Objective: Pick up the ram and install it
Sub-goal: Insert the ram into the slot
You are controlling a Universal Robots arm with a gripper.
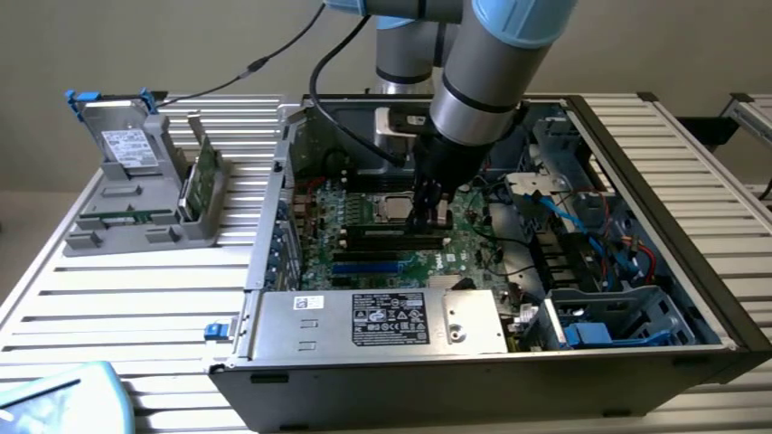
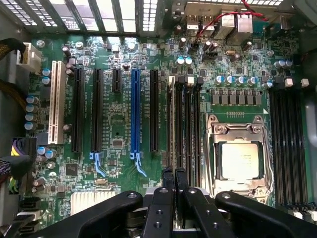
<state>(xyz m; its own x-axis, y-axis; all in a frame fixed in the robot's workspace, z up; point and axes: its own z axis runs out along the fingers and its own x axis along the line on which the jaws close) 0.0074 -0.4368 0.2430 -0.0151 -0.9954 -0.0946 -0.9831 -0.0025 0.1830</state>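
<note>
Gripper (image 2: 174, 174), fingers nearly together, pinches the ram (image 2: 173, 124), a thin dark stick standing edge-on in a motherboard (image 2: 119, 129) slot, at 6 o'clock of the processor (image 1: 392, 210) in the exterior view.

The open metal computer case (image 1: 483, 393) lies on the slatted metal counter (image 1: 121, 307), with a grey plastic stand (image 1: 127, 221) at the exterior view's left. Inside, the long dark ram (image 2: 177, 124) seemingly stands in a motherboard slot beside the square metal processor socket (image 2: 240, 158), pinched by the tool (image 2: 174, 181) above it.
</note>
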